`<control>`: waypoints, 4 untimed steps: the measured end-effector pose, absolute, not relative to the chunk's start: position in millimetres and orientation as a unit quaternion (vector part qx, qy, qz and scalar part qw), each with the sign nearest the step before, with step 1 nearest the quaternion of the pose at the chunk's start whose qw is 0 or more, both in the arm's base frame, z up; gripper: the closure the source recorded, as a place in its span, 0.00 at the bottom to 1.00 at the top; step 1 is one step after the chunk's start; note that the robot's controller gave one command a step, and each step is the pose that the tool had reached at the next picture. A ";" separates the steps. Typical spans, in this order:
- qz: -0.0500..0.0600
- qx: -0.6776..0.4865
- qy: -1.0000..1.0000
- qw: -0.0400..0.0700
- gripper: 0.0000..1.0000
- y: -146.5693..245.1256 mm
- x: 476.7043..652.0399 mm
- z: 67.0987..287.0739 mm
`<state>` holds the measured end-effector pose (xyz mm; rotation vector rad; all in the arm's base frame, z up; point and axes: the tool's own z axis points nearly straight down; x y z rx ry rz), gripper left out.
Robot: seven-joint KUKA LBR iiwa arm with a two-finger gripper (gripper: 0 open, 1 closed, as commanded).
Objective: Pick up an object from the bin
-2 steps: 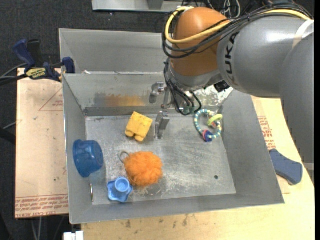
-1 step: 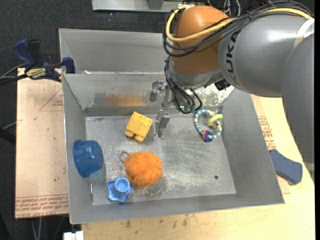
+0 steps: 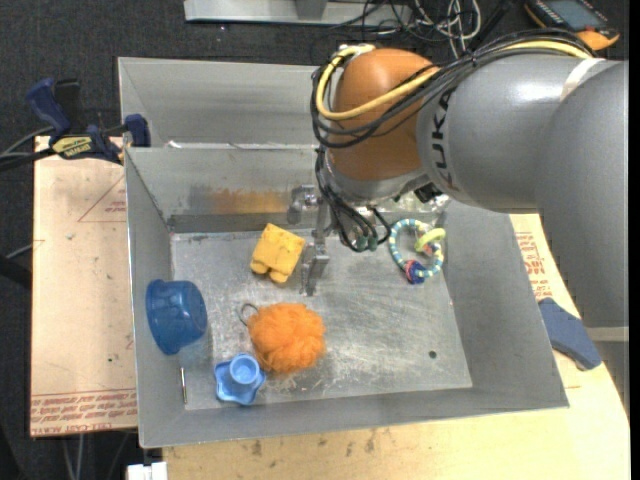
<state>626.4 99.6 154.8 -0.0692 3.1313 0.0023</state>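
My gripper (image 3: 313, 268) hangs low near the middle of the bin, under the arm's wrist. Just to its left, almost touching it, lies a yellow toy block (image 3: 275, 252). Below the gripper and apart from it, a fluffy orange ball (image 3: 287, 336) rests on the floor, with a small metal ring (image 3: 247, 313) at its upper left. Nothing shows in the gripper's grasp.
A blue cup (image 3: 175, 315) lies on its side by the left wall. A small blue piece (image 3: 239, 378) sits near the front wall. A ring toy of coloured beads (image 3: 418, 248) lies at the right, partly under the arm.
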 end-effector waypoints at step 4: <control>0.001 -0.191 0.982 0.003 1.00 123.8 615.3 224.9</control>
